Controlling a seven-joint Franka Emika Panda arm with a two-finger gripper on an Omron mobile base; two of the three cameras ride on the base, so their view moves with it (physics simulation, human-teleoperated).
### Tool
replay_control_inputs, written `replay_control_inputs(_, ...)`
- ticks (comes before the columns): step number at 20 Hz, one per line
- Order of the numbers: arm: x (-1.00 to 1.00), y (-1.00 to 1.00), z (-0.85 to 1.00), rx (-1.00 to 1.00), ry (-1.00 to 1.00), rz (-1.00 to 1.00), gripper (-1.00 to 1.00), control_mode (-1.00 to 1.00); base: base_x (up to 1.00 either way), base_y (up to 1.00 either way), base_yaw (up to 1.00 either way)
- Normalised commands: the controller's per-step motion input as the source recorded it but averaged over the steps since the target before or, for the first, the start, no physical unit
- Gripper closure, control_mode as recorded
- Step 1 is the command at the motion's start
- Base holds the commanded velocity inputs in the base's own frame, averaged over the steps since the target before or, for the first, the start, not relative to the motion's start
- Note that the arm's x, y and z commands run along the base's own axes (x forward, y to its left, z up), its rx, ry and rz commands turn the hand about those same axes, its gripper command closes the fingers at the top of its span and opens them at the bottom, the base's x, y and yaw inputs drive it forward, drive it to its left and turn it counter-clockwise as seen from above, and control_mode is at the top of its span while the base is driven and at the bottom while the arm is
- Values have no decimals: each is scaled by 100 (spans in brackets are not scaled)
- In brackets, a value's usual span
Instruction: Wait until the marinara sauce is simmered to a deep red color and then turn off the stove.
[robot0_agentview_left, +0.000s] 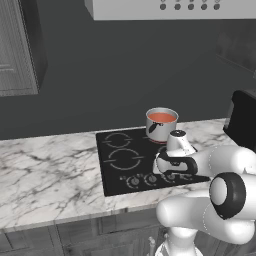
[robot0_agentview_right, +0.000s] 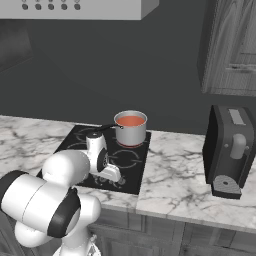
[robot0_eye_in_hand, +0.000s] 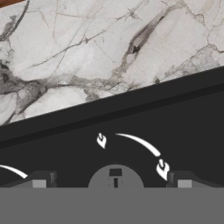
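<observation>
Knob (robot0_eye_in_hand: 115, 177) sits right under the tool (robot0_eye_in_hand: 111, 183), whose fingers stand spread to either side of it. It looks small, rigid and smooth; pinch its raised rib. Beyond, on the stove (robot0_agentview_left: 116, 172), the sauce (robot0_agentview_left: 162, 117) is orange-red in its pot (robot0_agentview_left: 161, 127).

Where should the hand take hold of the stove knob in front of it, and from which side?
Grip the round knob across its curved rim, one fingertip on each side, coming straight down from above. It is a low disc on the flat stove, and the open hand already straddles it.
</observation>
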Motion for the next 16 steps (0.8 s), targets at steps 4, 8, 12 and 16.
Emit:
replay_control_inputs(4,0,0,0,0,0,0,-100,-100,0,0,0)
replay_control_inputs(8,0,0,0,0,0,0,-100,-100,0,0,0)
replay_control_inputs(12,0,0,0,0,0,0,-100,-100,0,0,0)
replay_control_inputs(16,0,0,0,0,0,0,-100,-100,0,0,0)
